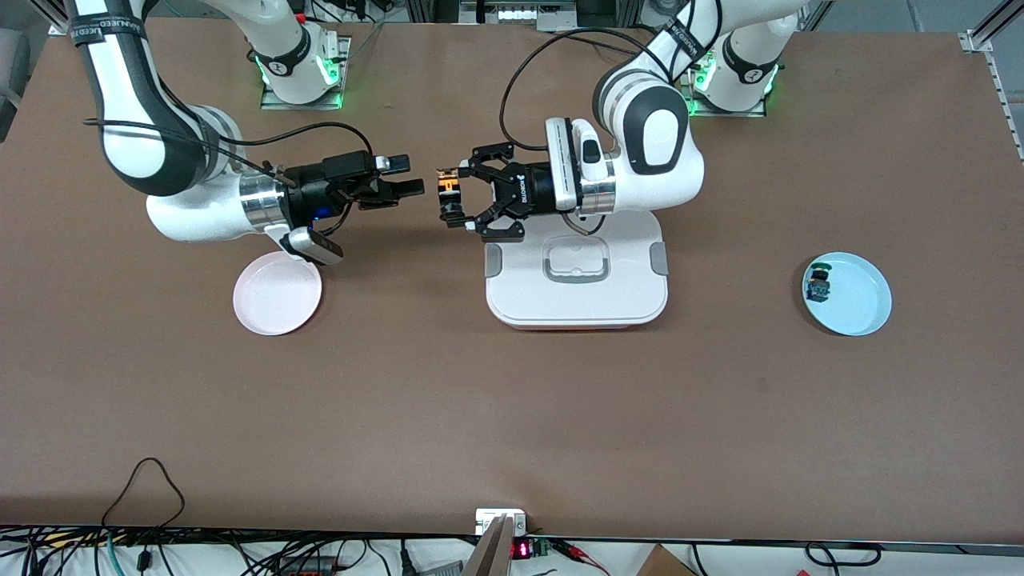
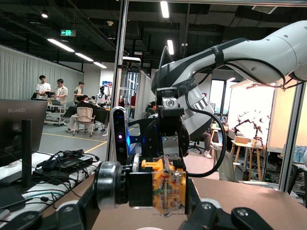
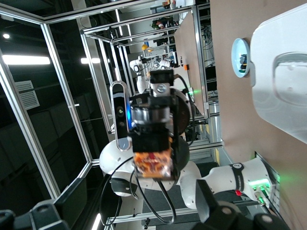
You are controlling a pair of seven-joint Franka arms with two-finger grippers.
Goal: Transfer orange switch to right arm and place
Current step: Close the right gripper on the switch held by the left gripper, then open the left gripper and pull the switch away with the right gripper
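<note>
The left gripper (image 1: 450, 200) grips the orange switch (image 1: 450, 190) in mid-air beside the white lidded box (image 1: 576, 300). The right gripper (image 1: 412, 178) faces it, fingers spread and empty. Handover and placement remain.

Two switches, orange (image 1: 450, 196) and green-capped (image 1: 818, 284); two plates, pink (image 1: 277, 293) and blue (image 1: 856, 308); one white lidded box (image 1: 576, 272)

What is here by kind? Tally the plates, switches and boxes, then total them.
Plates: 2 (pink plate, blue plate)
Switches: 2 (orange switch in the left pincer, green switch on the blue plate)
Boxes: 1 (white box)
Total: 5
</note>
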